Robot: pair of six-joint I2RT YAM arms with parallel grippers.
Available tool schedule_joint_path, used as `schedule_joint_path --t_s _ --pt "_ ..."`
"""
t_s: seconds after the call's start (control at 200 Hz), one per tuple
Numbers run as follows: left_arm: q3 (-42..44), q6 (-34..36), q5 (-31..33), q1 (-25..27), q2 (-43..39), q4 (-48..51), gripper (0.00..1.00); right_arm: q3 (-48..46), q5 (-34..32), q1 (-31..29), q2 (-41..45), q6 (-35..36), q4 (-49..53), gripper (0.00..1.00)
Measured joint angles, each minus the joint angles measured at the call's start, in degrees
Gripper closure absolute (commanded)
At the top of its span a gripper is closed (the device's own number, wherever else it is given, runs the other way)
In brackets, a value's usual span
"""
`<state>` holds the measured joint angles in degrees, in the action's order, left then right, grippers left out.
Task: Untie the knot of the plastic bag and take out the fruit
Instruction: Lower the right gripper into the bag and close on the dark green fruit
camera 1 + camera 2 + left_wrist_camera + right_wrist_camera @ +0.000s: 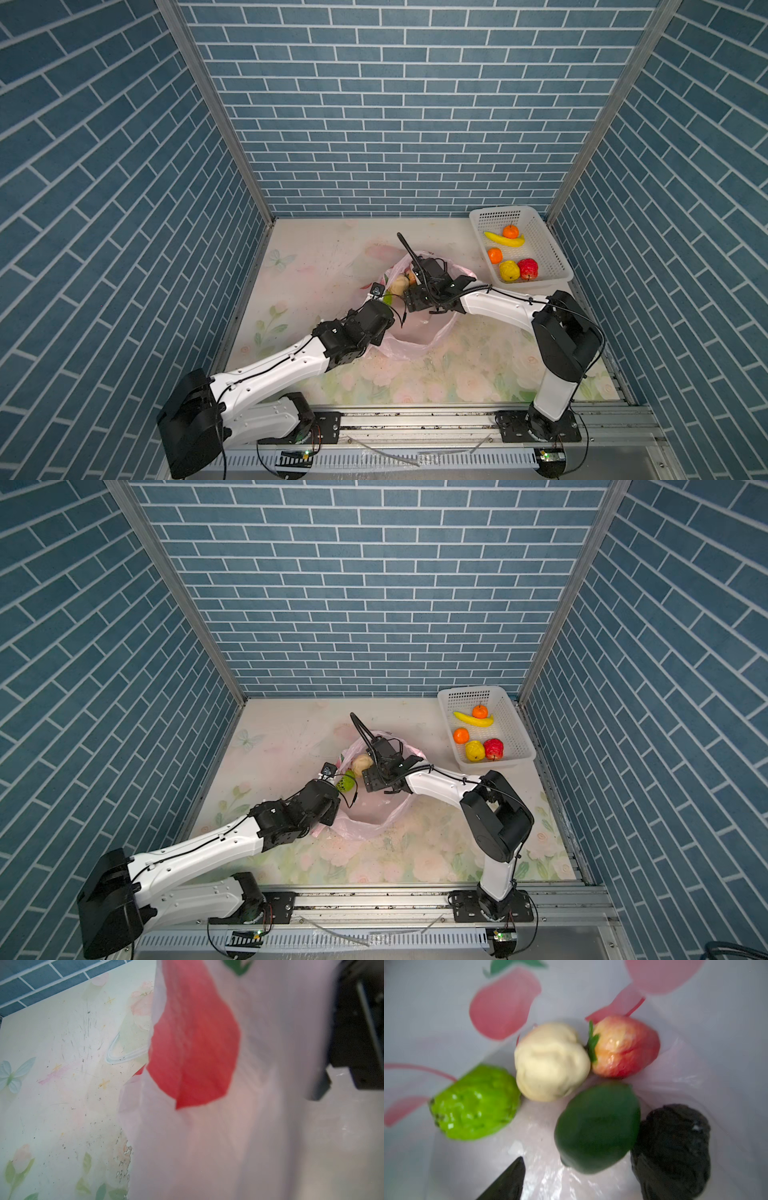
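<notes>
The pink plastic bag lies open in the middle of the table. Its knot is not in view. My left gripper is at the bag's left rim, and bag film covers its jaws in the left wrist view. My right gripper is down inside the bag and open. A dark green avocado lies between its fingers, close to the black-wrapped one. Beyond it lie a bumpy light green fruit, a cream fruit and a red fruit.
A white perforated basket stands at the back right. It holds a banana, two tangerines, a lemon and a red apple. Blue brick walls close in three sides.
</notes>
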<state>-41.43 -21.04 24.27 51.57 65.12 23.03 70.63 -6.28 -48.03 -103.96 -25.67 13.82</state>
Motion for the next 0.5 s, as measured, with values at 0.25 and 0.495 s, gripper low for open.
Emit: schedule_joint_path --t_s 0.25,0.495 --pt "0.0 0.1 -0.3 0.0 0.4 -0.3 1.00 3.3 -0.8 0.1 -3.4 -5.6 -1.9 0.18" --pt "0.0 0.1 -0.4 0.0 0.5 -0.7 1.00 3.5 -1.3 0.1 -5.6 -10.2 0.7 0.18"
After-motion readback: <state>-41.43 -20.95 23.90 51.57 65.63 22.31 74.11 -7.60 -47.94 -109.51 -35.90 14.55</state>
